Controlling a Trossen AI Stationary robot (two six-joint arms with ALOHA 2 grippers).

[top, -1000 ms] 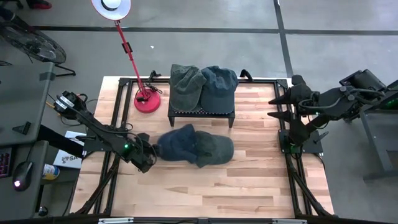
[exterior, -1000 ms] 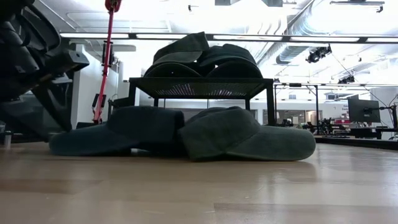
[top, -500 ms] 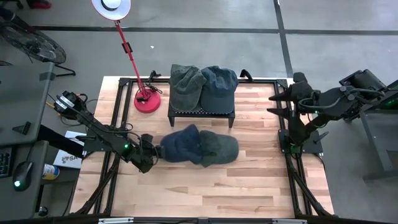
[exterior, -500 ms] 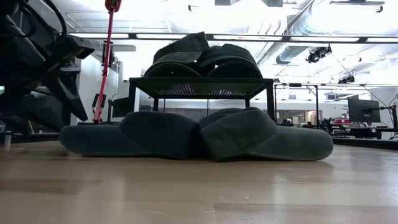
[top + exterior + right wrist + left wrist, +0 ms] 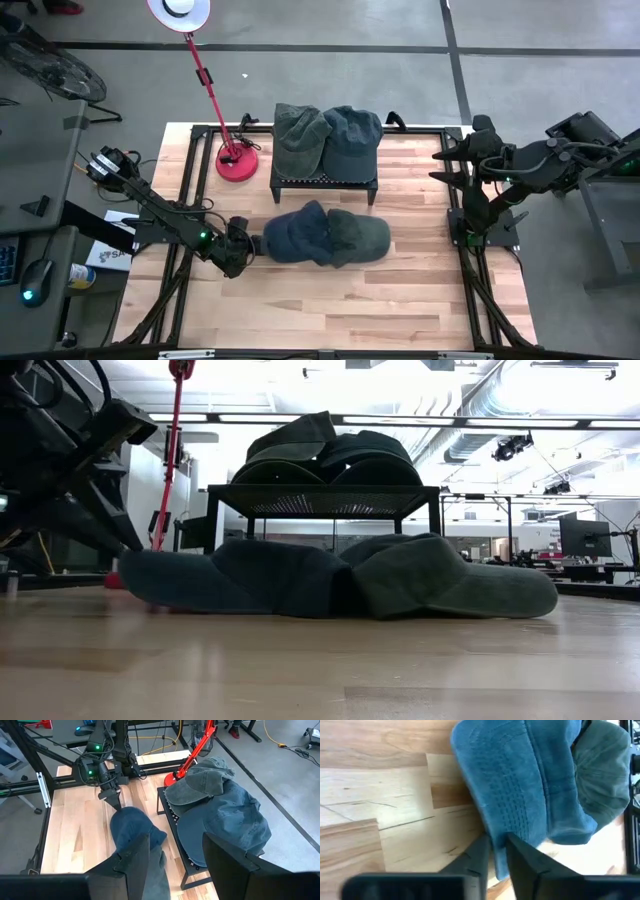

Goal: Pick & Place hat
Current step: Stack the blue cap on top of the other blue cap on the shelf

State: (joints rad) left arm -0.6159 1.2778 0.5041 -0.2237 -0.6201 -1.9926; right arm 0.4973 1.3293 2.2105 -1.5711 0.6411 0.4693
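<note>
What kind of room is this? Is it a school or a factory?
Probably a robot lab or workshop, not a school. Two robot arms are bolted to a wooden table, the ceiling has bare pipes and strip lights, and a computer monitor sits on a desk far behind.

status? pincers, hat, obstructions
Left pincer pinching the blue hat brim just above the table. Right pincer open, parked at the table's right edge. Green hat butts against the blue one; rack behind already holds two hats.

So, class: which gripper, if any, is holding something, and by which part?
The left gripper pinches the blue hat by the edge of its brim. The right gripper is open and holds nothing.
</note>
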